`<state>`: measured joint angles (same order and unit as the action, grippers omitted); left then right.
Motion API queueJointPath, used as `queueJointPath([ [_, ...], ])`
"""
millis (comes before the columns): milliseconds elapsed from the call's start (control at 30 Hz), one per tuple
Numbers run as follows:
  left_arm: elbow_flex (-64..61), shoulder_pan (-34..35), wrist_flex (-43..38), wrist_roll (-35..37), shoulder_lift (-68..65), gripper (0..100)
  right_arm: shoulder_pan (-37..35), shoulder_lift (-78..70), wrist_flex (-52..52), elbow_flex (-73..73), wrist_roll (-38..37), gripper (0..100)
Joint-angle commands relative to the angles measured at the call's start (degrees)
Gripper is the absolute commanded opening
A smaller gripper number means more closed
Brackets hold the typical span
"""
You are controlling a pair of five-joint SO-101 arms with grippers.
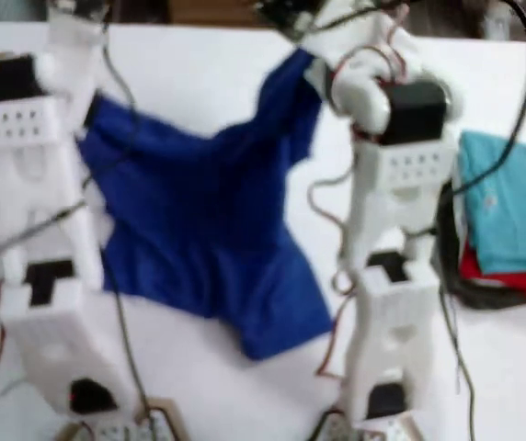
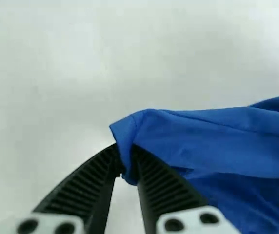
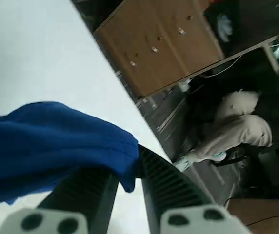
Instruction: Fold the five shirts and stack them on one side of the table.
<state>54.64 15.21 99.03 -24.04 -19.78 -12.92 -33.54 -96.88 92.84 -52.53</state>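
Your left gripper (image 2: 125,165) has its fingers clamped on a corner of the blue shirt (image 1: 208,230), with a small fold of cloth pinched between the ribbed pads. It holds that corner toward the far edge of the table (image 1: 245,395), on the left side. From there the shirt spreads over the middle of the table. Most of its body lies loose and rumpled, with one end trailing toward the near edge.

Your right gripper (image 3: 129,170) is likewise closed on a bunched edge of the same shirt, and holds it up close to the far edge. With both ends gripped at once, the cloth between them is drawn out rather than heaped. That reads as a setup for pulling the shirt flat or carrying one side over for a fold, and no neat crease shows yet.

By the right edge a teal shirt (image 1: 511,202) lies folded on a red shirt (image 1: 511,280). That looks like your chosen stacking side, so the blue shirt probably goes there once folded. Keep your right arm's swing clear of that pile.
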Motion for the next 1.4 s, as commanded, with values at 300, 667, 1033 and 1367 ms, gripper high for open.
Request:
queueJointPath([
  [300,10.2,1.1,2.9,-0.4,18.5,2,1.2,20.2,0.0,2.6,-4.7,2.0],
  [667,10.1,3.0,3.0,-0.4,30.5,2,1.2,32.8,0.0,2.5,-7.6,2.0],
  [1033,2.5,6.8,3.2,0.0,31.6,2,1.2,38.3,6.9,0.8,-7.5,2.0],
  [1367,-17.1,6.6,2.1,1.6,35.0,2,1.2,38.4,14.3,-5.4,-7.5,2.0],
])
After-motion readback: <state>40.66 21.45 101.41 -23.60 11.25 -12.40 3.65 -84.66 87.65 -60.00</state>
